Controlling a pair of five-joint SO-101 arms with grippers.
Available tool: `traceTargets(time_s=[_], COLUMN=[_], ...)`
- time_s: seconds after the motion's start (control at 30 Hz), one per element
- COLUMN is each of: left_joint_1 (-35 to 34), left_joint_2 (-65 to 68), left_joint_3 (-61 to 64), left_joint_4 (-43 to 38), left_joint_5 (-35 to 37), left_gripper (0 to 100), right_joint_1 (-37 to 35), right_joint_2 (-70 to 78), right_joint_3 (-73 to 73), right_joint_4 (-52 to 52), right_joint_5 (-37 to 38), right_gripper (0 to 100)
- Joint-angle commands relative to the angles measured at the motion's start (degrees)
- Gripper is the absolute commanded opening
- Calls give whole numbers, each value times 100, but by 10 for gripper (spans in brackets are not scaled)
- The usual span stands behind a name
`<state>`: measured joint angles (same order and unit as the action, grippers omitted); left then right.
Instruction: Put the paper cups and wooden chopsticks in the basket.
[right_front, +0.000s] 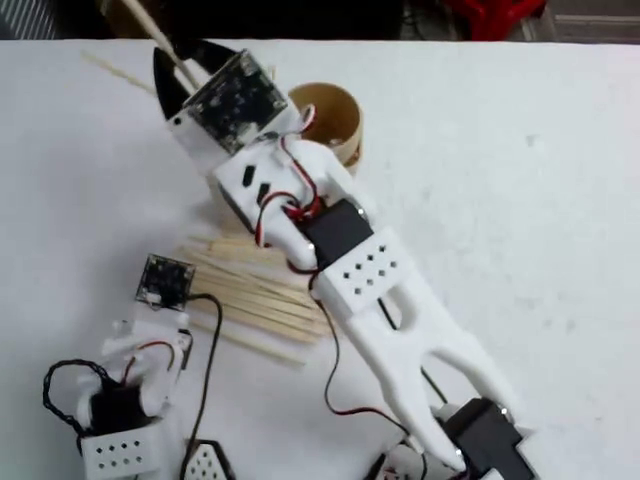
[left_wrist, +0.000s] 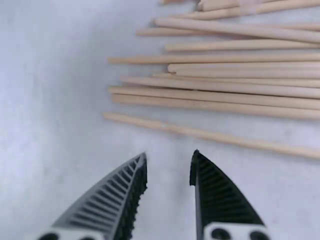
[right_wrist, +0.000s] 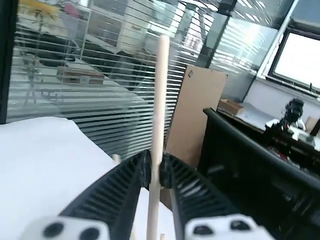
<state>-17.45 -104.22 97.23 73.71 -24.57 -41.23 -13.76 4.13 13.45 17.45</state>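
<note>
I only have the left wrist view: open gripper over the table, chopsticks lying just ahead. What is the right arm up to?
Observer: The right gripper is shut on a single chopstick.
Operator: Where on the table?
Observer: Near the table's far edge, beyond the pile of chopsticks.
Operator: Any cup about?
Observer: One tan cup, open end up, partly hidden under the right arm.
</note>
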Motion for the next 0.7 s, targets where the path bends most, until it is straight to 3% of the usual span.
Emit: traceTargets(time_s=[0.0,0.47,0.67], left_joint_1=[-57,-57,-57], left_joint_2=[-57,-57,-57], left_joint_3=[-18,-18,-18], left_joint_4=[44,44,44], left_joint_5=[-26,-26,-26], left_gripper=[151,151,151], right_joint_1=[171,277,251], right_joint_2=[-13,1059,1059], right_joint_3=[-255,-167,-193], right_joint_4=[-171,-295,198], right_joint_5=[-141,-105,-132], right_gripper=[17,23,156])
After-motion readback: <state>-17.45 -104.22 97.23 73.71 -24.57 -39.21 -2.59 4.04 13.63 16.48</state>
